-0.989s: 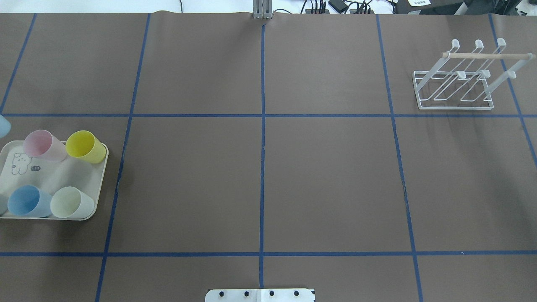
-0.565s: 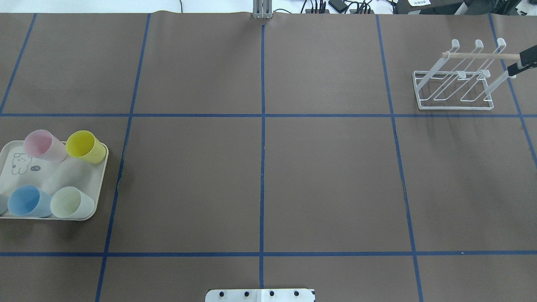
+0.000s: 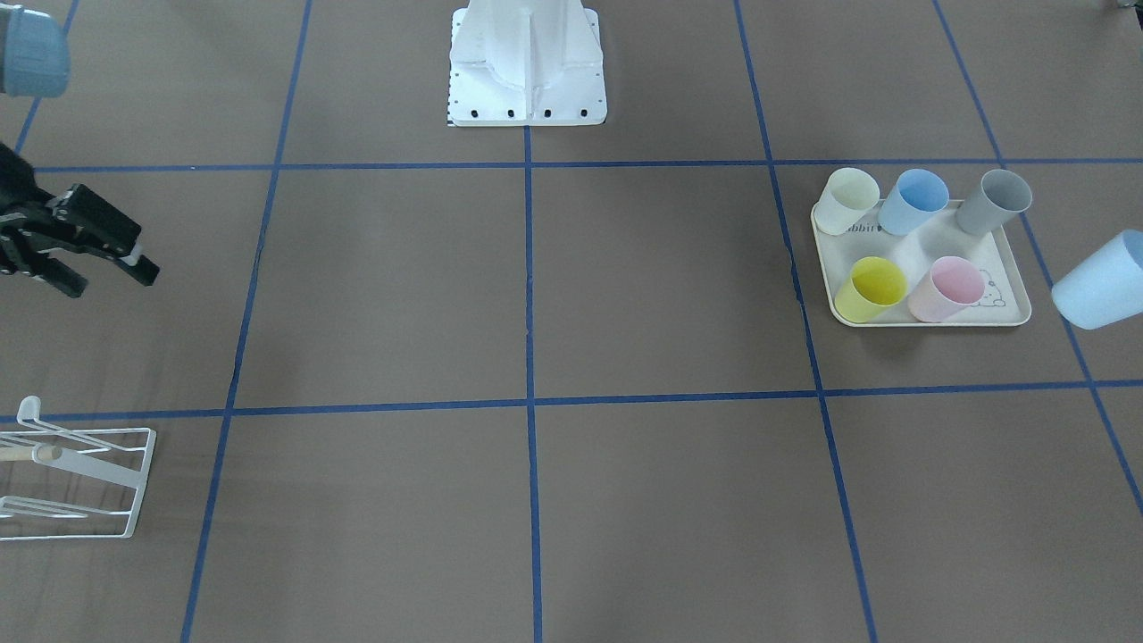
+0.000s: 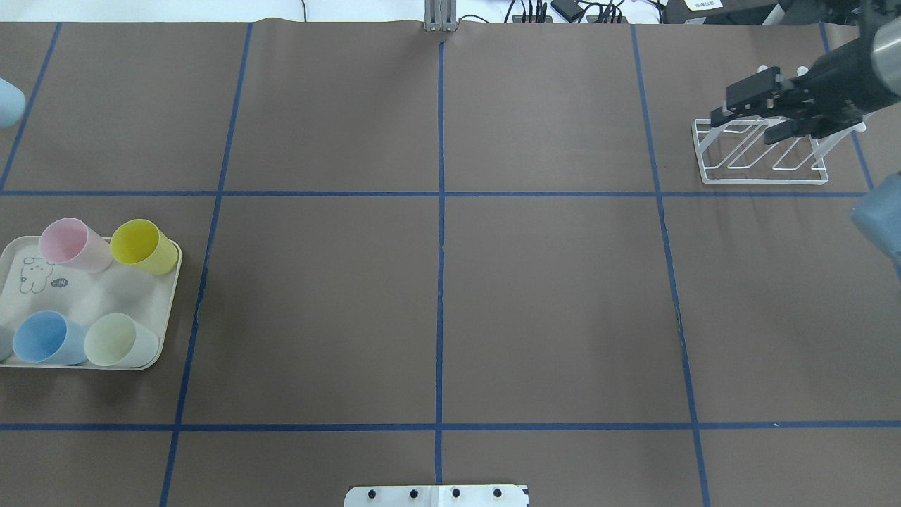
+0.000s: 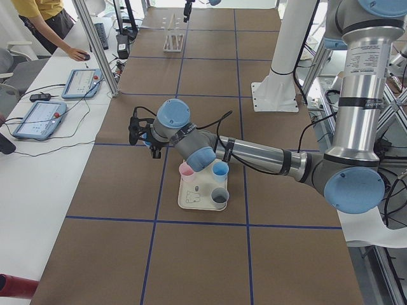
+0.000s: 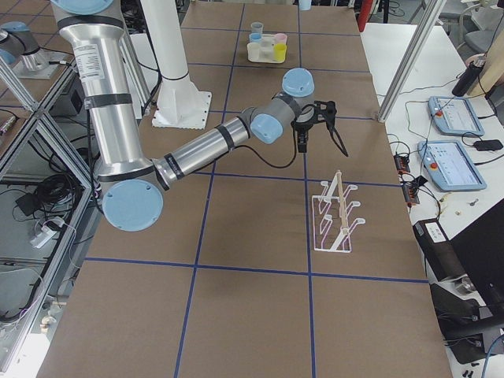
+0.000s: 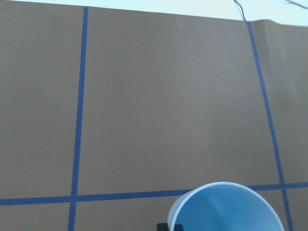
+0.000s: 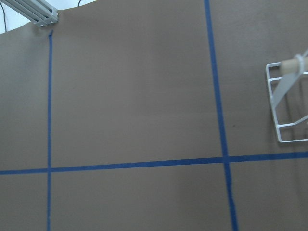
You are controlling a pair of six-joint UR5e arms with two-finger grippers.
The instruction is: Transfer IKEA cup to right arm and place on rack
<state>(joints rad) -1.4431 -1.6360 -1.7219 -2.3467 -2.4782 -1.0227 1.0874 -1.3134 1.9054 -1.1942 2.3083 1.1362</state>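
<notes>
R tool (image 4: 742, 128), jaws apart, near rack (image 4: 764, 182).

We are finding five cups (image 4: 144, 246) standing on the tray (image 4: 77, 296) at the table's (image 4: 436, 282) left edge, the rack (image 4: 764, 155) sitting far right.

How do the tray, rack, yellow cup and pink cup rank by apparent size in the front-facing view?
1. Rabbit-print tray
2. white wire rack, though cut off by the frame edge
3. yellow cup and pink cup, alike
</notes>
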